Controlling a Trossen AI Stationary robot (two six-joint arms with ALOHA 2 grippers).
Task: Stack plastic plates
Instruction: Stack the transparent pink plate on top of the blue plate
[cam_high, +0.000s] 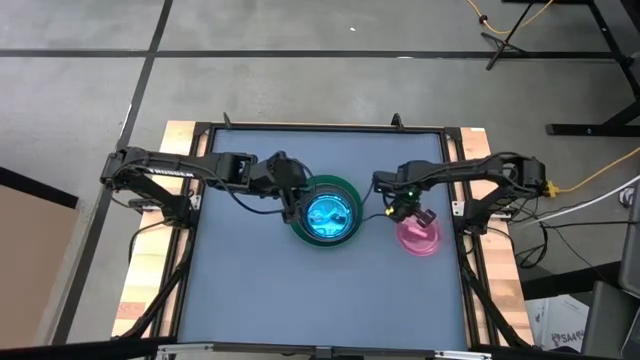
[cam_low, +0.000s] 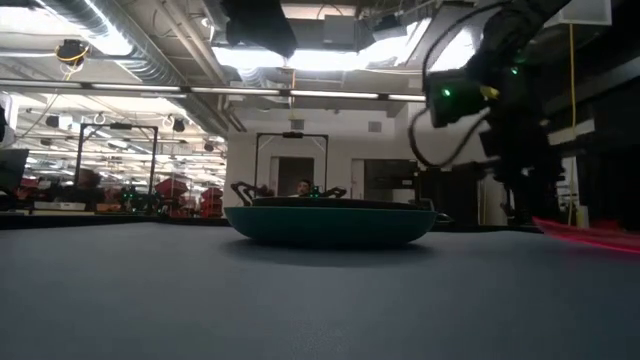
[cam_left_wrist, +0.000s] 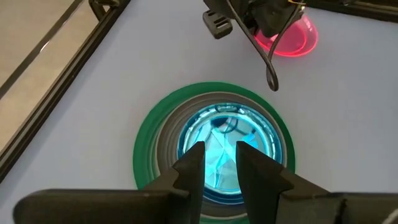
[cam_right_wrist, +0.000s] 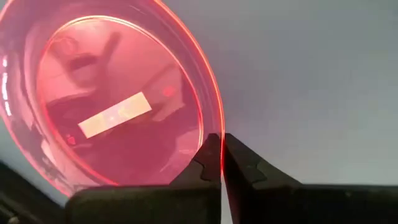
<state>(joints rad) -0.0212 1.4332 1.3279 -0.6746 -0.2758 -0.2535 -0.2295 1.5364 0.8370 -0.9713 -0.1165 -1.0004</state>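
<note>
Right wrist view only: right gripper (cam_right_wrist: 222, 163) pinching translucent pink plate (cam_right_wrist: 118, 93) rim. Left gripper (cam_left_wrist: 220, 163) spread over cyan plate (cam_left_wrist: 227, 140) atop green plate (cam_high: 347, 187).

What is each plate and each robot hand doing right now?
Green plate: flat on the table, bottom of the stack.
Grey plate: nested inside the green one.
Cyan plate: on top of the stack.
Pink plate: off to the side, its rim pinched by the right hand.
Left hand: open, over the cyan plate's edge.
Right hand: shut on the pink plate's rim.
</note>
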